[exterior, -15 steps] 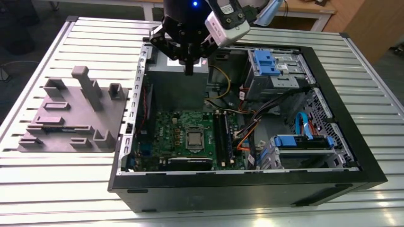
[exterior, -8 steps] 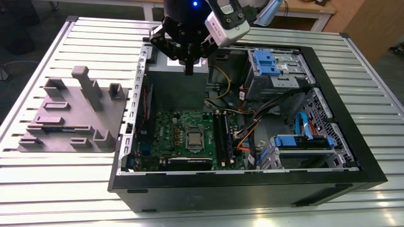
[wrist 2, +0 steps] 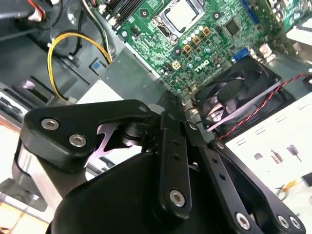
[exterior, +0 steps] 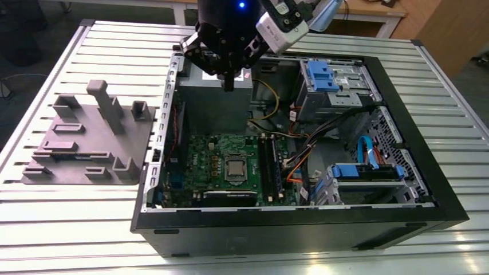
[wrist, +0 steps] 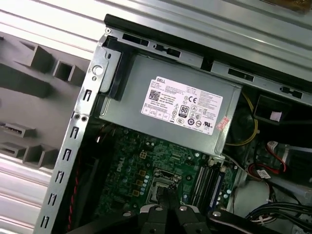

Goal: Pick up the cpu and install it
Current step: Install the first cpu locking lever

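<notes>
The gripper (exterior: 228, 86) hangs above the open case (exterior: 306, 229), over the grey power supply (exterior: 217, 94) at the far end of the case in the exterior view. Its fingers (wrist 2: 171, 146) come together with no gap showing between them and nothing visible in their hold (in the first wrist view the tips (wrist: 168, 207) meet in front of the socket area).

Starting at the near edge of the exterior view: the black side wall of the case, then the green motherboard (exterior: 229, 166) lying flat on the case floor. The cpu (exterior: 236, 168) sits in its socket in the middle of that board, silvery top up, well apart from the gripper; in the second wrist view it shows beyond the gripper (wrist 2: 187, 126) as a pale square (wrist 2: 183, 12) inside a metal frame. Just beside it, toward the exterior view's right, run the long black memory slots (exterior: 267, 163). Farther right are blue drive bays (exterior: 367, 172) and orange and blue cables.

On the exterior view's left, outside the case, a grey fixture block (exterior: 88, 140) rests on the slatted metal surface (exterior: 77, 229). A black fan (wrist 2: 234, 92) shows near the board in the second wrist view.
</notes>
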`<state>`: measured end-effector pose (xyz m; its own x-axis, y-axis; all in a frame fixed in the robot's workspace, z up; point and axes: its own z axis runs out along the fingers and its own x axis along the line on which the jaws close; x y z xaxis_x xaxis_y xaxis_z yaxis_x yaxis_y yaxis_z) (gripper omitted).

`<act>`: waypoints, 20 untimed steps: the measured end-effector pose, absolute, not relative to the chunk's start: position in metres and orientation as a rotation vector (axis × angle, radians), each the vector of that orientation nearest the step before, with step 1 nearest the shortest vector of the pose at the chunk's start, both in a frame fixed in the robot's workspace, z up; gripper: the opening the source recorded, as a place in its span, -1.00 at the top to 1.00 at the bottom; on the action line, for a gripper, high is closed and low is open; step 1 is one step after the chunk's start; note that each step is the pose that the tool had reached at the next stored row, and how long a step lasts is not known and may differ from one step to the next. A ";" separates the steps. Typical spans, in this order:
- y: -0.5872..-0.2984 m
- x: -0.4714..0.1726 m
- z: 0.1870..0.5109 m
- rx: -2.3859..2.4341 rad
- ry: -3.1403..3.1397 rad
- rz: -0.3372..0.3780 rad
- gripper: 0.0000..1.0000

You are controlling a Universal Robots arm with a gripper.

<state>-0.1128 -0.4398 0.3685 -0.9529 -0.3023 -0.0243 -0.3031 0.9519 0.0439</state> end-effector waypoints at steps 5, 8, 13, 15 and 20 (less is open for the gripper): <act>-0.441 -0.111 0.367 -0.498 3.084 0.074 0.80; -0.441 -0.105 0.365 -0.499 3.084 0.073 0.80; -0.441 -0.103 0.361 -0.589 3.069 0.073 0.80; -0.441 -0.103 0.360 -0.645 3.059 0.074 0.80; -0.441 -0.103 0.356 -0.781 3.029 0.075 0.80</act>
<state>-0.1027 -0.4414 0.3563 -0.8754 -0.4829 -0.0241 -0.4835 0.8743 0.0430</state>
